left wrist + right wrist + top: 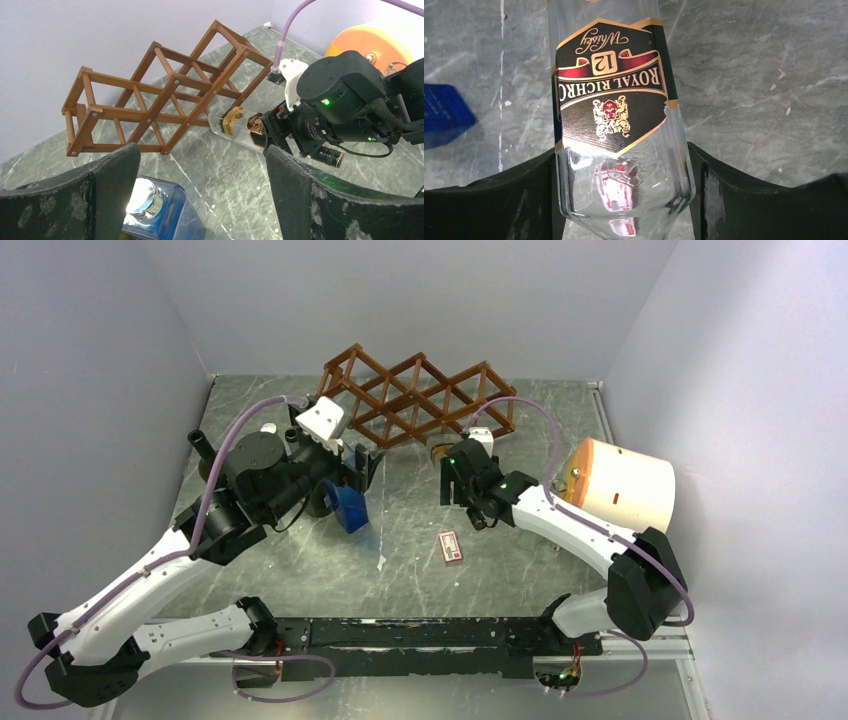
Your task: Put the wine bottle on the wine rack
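A: Light?
B: I get even, soft overhead light, faint shadows on the table (420, 580).
A: Quality?
B: Top view slightly soft. Glare on the wine bottle (616, 125) glass, right wrist view.

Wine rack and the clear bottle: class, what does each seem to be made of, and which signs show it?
The wine rack looks like wood, stained reddish-brown, matte: thin square slats with small fasteners at the joints. The bottle is likely clear glass, glossy: the table shows through it and highlights glint.

On the label (610, 95) of the wine bottle (624, 200), upside down: "Whisky", "12", "ROYAL RICHRO…".
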